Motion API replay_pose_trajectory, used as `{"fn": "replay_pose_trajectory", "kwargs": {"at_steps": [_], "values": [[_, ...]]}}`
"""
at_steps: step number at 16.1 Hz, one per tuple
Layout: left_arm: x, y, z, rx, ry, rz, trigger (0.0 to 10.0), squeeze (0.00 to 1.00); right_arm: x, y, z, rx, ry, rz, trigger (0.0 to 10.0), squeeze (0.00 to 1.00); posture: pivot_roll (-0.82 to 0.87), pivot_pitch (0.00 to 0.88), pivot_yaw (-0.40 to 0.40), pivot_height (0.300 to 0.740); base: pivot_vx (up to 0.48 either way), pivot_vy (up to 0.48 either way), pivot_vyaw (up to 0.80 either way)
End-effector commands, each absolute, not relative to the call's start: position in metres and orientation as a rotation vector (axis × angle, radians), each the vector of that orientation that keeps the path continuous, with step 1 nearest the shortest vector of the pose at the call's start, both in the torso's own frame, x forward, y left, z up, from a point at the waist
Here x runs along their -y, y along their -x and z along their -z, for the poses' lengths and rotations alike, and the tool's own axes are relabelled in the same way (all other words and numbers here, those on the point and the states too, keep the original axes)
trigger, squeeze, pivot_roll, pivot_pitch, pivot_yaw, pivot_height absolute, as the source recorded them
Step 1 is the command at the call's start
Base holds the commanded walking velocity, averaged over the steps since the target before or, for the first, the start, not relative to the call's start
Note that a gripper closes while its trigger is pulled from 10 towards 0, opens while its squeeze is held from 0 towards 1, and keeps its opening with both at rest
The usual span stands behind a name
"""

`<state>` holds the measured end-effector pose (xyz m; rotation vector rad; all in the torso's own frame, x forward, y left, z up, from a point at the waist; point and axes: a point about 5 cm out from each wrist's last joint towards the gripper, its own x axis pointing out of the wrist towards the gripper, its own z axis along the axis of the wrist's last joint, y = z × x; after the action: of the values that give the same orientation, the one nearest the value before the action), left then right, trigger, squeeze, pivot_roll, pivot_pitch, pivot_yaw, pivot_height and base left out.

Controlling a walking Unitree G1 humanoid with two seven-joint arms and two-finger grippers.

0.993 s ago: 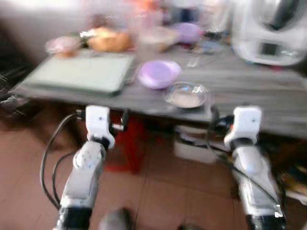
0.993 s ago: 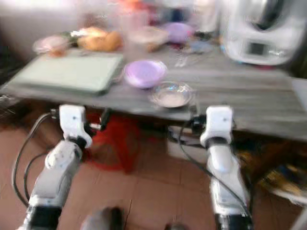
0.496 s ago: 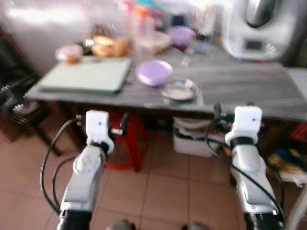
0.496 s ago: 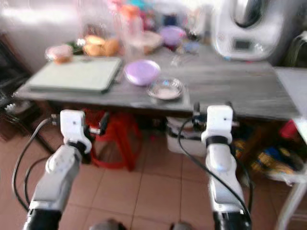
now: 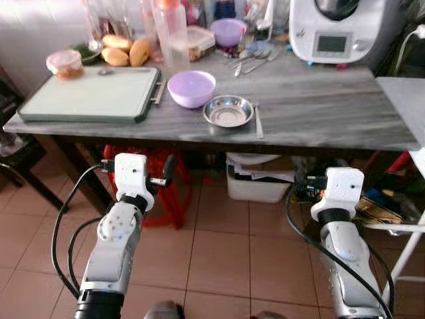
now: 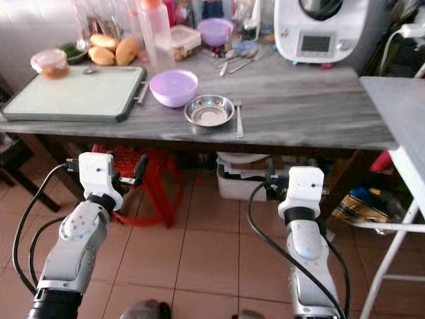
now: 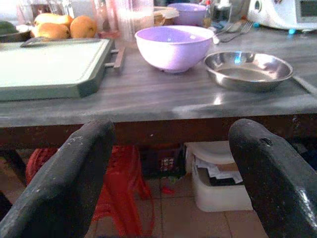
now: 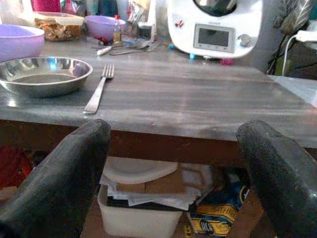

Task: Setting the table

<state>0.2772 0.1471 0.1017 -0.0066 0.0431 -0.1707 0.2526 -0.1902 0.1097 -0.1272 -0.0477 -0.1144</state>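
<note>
table front edge [image 5: 199, 136]: bare grey strip, open to approach | right half of top: free up to the kitchen machine [image 5: 335, 30] | centre: steel bowl [image 5: 228, 111], fork [image 5: 258, 121] touching-close beside it, purple bowl [image 5: 191, 88] behind | left: cutting board [image 5: 89, 94] (covers most of that end) | rear: crowded jars, utensils

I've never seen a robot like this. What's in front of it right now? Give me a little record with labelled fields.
Surface: grey table
Near front edge: steel bowl with a fork beside it
Behind steel bowl: purple bowl
Robot's left side of table: green cutting board
Back right: white kitchen appliance
Under table: red stool, white bin
Left gripper: jaws open, below table edge, empty
Right gripper: jaws open, below table edge, empty
</note>
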Motion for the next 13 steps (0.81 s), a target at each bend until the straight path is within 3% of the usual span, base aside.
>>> {"fn": "replay_pose_trajectory", "kwargs": {"at_steps": [1, 5, 7, 13], "values": [[-0.1463, -0.2778, -0.1053, -0.026, 0.007, 0.187, 10.0, 0.00, 0.1927, -0.2536, -0.1117, 0.051, 0.121, 0.120, 10.0, 0.00, -0.02, 0.000, 0.040, 0.740, 0.000, 0.000, -0.80], [-0.1450, -0.2788, -0.1062, -0.027, 0.037, 0.169, 10.0, 0.00, 0.1880, -0.2521, -0.1083, 0.041, 0.112, 0.089, 10.0, 0.00, -0.02, 0.000, 0.042, 0.740, 0.000, 0.000, -0.80], [-0.1461, -0.2794, -0.1060, -0.034, 0.040, 0.151, 10.0, 0.00, 0.1883, -0.2524, -0.1083, 0.040, 0.109, 0.082, 10.0, 0.00, -0.02, 0.000, 0.040, 0.740, 0.000, 0.000, 0.00], [-0.1451, -0.2786, -0.1038, -0.045, 0.030, 0.158, 10.0, 0.00, 0.1880, -0.2537, -0.1088, 0.039, 0.113, 0.071, 10.0, 0.00, -0.03, 0.000, 0.040, 0.740, -0.302, 0.000, 0.00]]}}
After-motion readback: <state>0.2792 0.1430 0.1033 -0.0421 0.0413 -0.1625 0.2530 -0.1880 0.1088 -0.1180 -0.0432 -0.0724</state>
